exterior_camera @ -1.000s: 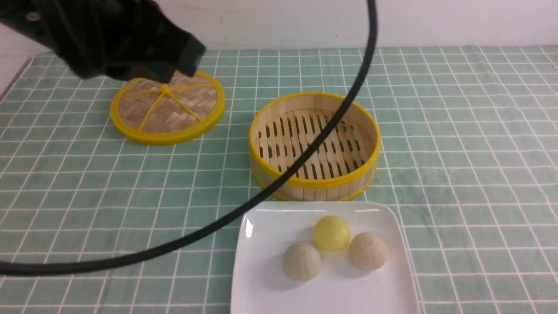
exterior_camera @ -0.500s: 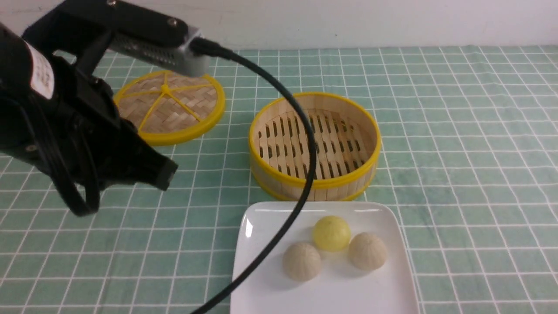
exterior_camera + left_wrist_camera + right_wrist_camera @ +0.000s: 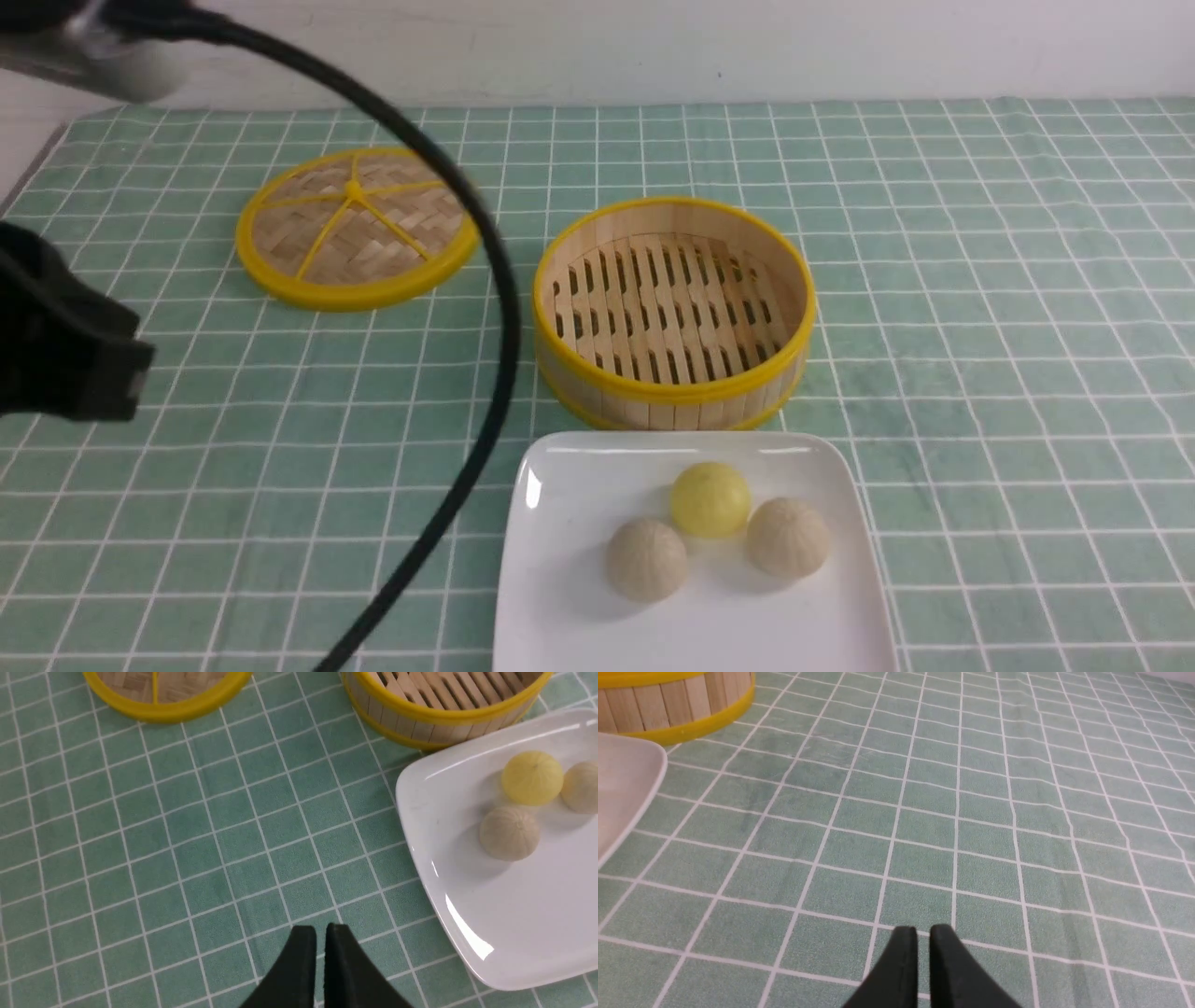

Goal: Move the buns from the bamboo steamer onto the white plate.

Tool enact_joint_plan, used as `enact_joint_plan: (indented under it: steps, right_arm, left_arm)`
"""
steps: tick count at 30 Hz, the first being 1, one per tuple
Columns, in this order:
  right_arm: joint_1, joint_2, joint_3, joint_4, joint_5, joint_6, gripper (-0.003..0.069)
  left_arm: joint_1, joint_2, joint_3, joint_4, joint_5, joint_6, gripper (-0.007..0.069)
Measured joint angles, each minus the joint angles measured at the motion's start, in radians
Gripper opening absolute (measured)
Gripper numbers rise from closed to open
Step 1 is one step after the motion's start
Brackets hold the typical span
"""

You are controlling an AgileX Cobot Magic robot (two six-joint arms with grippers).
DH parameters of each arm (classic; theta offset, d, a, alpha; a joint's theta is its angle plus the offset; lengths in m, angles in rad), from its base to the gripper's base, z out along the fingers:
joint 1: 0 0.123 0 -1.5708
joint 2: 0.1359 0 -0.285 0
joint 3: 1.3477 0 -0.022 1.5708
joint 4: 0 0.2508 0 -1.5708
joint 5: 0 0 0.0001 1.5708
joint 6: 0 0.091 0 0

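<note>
The bamboo steamer (image 3: 674, 390) stands mid-table with nothing on its slatted floor. In front of it lies the white plate (image 3: 574, 485), and on it rest the glossy yellow bun (image 3: 709, 499), the pale cream ribbed bun (image 3: 646, 558) and a slightly darker tan ribbed bun (image 3: 787, 537). In the left wrist view my left gripper (image 3: 321, 929) is shut and empty above the cloth, left of the plate (image 3: 514, 914). The yellow bun (image 3: 532, 777) and cream bun (image 3: 509, 833) show there too. My right gripper (image 3: 923, 929) is shut and empty over bare cloth, right of the plate (image 3: 621, 779).
The flat woven lid (image 3: 359, 229) lies at the back left on the green checked cloth. My left arm's black body (image 3: 65, 359) sits at the left edge, and its cable (image 3: 495, 373) arcs across the cloth left of the steamer. A white wall closes the far side.
My left arm has pulled back to the left edge of the front view. Its cable has swung left off the steamer. Buns, plate, steamer and lid have not moved.
</note>
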Motion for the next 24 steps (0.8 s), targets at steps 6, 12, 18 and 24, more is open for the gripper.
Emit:
enact_joint_plan:
  steps: [6,12,18,24]
  right_arm:
    - [0.000,0.000,0.000,0.004,0.000,0.000,0.0081]
    - [0.005,0.000,0.000,0.049,-0.004,0.001,0.0090]
    - [0.009,0.000,0.000,0.068,-0.004,0.001,0.0093]
    - [0.009,0.000,0.000,0.068,-0.005,0.001,0.0101]
  left_arm:
    - [0.000,-0.090,0.101,0.021,-0.144,-0.090,0.0055]
    - [0.000,-0.114,0.113,0.075,-0.181,-0.156,0.0056]
    - [0.000,-0.162,0.114,0.113,-0.127,-0.176,0.0057]
    - [0.000,-0.250,0.120,0.115,0.009,-0.189,0.0057]
